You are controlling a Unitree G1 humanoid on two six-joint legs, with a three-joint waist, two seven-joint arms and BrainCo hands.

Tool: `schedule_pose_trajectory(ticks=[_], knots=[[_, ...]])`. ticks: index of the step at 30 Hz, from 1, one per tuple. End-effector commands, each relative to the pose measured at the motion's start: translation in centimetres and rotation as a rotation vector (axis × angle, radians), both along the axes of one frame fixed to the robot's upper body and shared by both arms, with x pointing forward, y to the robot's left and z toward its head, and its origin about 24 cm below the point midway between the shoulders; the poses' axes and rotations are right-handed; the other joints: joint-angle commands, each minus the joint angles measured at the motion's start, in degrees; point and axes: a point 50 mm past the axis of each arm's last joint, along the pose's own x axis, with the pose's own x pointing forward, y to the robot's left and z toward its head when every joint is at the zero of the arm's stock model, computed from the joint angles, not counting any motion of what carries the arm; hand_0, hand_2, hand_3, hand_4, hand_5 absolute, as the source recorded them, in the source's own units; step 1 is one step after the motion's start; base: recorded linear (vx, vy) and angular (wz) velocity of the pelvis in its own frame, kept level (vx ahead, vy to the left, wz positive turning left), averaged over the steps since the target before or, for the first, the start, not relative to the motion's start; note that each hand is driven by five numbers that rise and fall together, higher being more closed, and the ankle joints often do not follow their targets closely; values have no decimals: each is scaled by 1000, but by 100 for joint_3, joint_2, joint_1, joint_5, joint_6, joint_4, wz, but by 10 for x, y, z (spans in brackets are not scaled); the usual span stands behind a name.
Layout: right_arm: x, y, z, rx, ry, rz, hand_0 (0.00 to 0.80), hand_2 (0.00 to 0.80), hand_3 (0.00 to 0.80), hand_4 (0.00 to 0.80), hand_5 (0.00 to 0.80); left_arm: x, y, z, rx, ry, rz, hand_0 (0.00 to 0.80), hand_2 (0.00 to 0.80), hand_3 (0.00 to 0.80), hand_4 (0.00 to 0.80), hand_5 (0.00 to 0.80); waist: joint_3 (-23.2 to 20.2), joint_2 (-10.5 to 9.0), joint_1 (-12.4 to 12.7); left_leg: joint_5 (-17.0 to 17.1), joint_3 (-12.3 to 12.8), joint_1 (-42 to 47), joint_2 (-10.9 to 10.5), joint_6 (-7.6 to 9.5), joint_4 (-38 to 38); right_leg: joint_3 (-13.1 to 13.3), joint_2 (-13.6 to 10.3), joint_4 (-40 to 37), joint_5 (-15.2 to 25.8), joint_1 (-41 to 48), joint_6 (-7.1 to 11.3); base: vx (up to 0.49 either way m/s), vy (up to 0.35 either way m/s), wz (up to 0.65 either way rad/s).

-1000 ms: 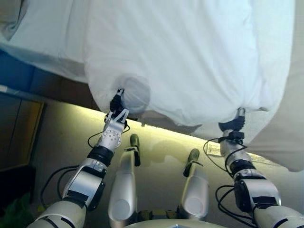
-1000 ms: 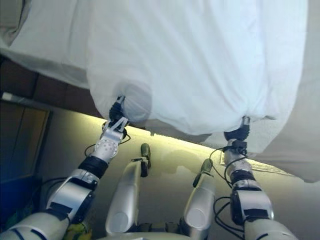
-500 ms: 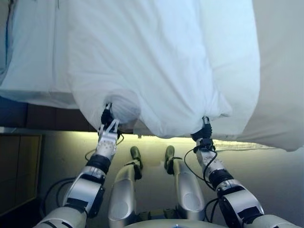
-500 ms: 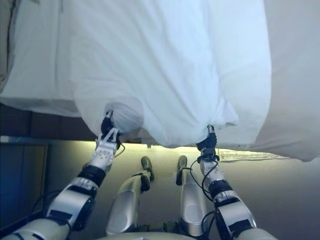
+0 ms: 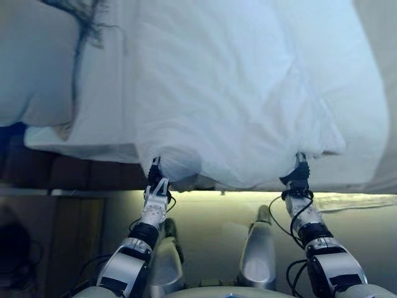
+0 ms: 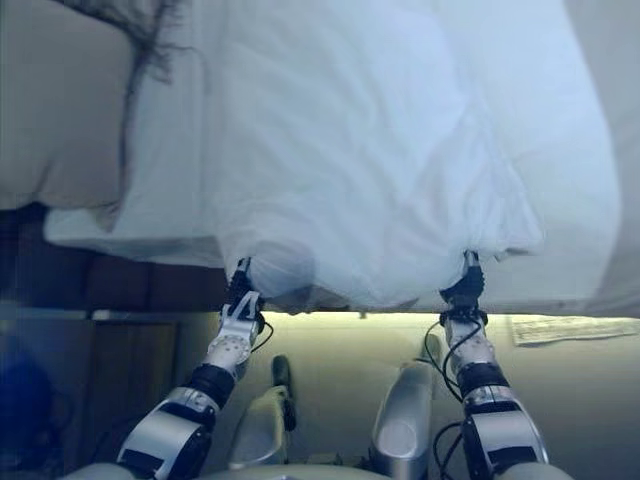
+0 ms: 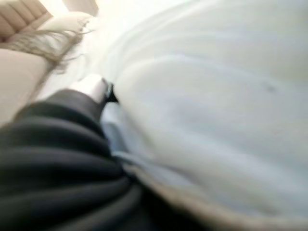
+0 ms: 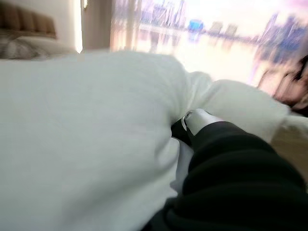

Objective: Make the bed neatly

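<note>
Left hand and right hand each bunch the duvet edge — held apart to spread it flat over the bed.

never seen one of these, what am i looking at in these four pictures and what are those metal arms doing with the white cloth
This is a humanoid robot making a bed. The two wide pictures come from cameras in its head, looking down; the two close ones come from cameras on its wrists. A white duvet covers the bed, with a beige pillow to the robot's left. The left hand and right hand each reach into the duvet's near edge, where the cloth bunches. Their fingers can be seen pinching the folds.
</note>
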Motion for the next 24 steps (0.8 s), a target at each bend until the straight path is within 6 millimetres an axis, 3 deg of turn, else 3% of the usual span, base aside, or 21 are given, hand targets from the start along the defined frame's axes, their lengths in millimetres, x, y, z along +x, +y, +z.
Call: schedule_pose_trajectory(ticks=[1, 3, 6, 7, 10, 13, 15, 16, 18, 21, 22, 24], knots=[[2, 13, 6, 67, -62, 31, 800, 800, 800, 800, 800, 6, 6, 19, 39, -54, -8, 800, 800, 800, 800, 800, -587, 20, 178, 122, -373, -308, 153, 203, 407, -254, -449, -182, 958, 127, 162, 127, 269, -22], [-11, 26, -7, 119, -40, 62, 800, 800, 800, 800, 800, 2, 20, 17, 70, -24, 22, 800, 800, 800, 800, 800, -595, -72, 284, 50, -183, -165, 99, 349, 314, -407, -302, 187, 950, -22, 152, 59, 208, -48], [-30, 43, -26, 191, -11, 84, 800, 800, 800, 800, 800, -2, 35, 14, 116, -12, 50, 800, 800, 800, 800, 800, -694, -212, 281, 194, 24, -95, -28, 551, 2, -608, 390, 493, 424, -44, 55, -2, 115, -49], [-35, 45, -30, 213, -10, 88, 800, 800, 800, 800, 800, 2, 36, 16, 131, -18, 56, 800, 800, 800, 800, 800, -713, -253, 257, 259, 115, -124, -78, 603, -73, -804, 771, 513, 241, -21, -7, -45, 18, -33], [-38, 50, -35, 246, -28, 80, 800, 800, 800, 800, 800, 14, 38, 26, 175, -44, 48, 800, 800, 800, 800, 800, -637, -327, 168, 404, 118, -280, -142, 628, -83, -974, 1539, 459, 122, -135, -235, -64, -89, 1], [-25, 52, -24, 223, -64, 69, 800, 800, 800, 800, 800, 24, 33, 38, 189, -89, 26, 800, 800, 800, 800, 800, -491, -323, 96, 504, 175, -425, -85, 569, -39, -1008, 1769, 104, 114, -7, -428, -155, -122, 80], [-16, 54, -13, 187, -90, 60, 800, 800, 800, 800, 800, 30, 26, 45, 181, -130, 13, 800, 800, 800, 800, 800, -349, -369, -14, 414, 507, -613, 140, 420, 441, -1183, 1720, -51, 144, 84, -521, -94, -48, 45], [-14, 52, -10, 173, -90, 58, 800, 800, 800, 800, 800, 30, 25, 44, 165, -128, 14, 800, 800, 800, 800, 800, -305, -365, -62, 506, 573, -698, 390, 293, 712, -1227, 1697, 4, 125, 111, -571, 33, 46, 33], [-17, 47, -9, 159, -79, 64, 800, 800, 800, 800, 800, 23, 27, 34, 155, -101, 30, 800, 800, 800, 800, 800, -295, -326, -81, 724, 343, -690, 713, 104, 776, -1137, 1702, 110, 44, 157, -589, 155, 193, 36], [-22, 39, -11, 157, -71, 64, 800, 800, 800, 800, 800, 12, 25, 21, 125, -54, 61, 800, 800, 800, 800, 800, -341, -269, -13, 1221, -283, -585, 1133, -79, 72, -808, 1683, 67, -13, 194, -496, 164, 327, -4], [-18, 37, -8, 149, -83, 64, 800, 800, 800, 800, 800, 11, 24, 20, 123, -53, 71, 800, 800, 800, 800, 800, -332, -261, 28, 1321, -545, -579, 1216, -108, -152, -673, 1643, 50, -22, 169, -445, 67, 413, -24], [-5, 34, 2, 125, -109, 66, 800, 800, 800, 800, 800, 12, 22, 21, 121, -63, 79, 800, 800, 800, 800, 800, -289, -232, 57, 1368, -728, -597, 1286, -167, -327, -489, 1506, 82, -40, 71, -363, 21, 454, -36]])
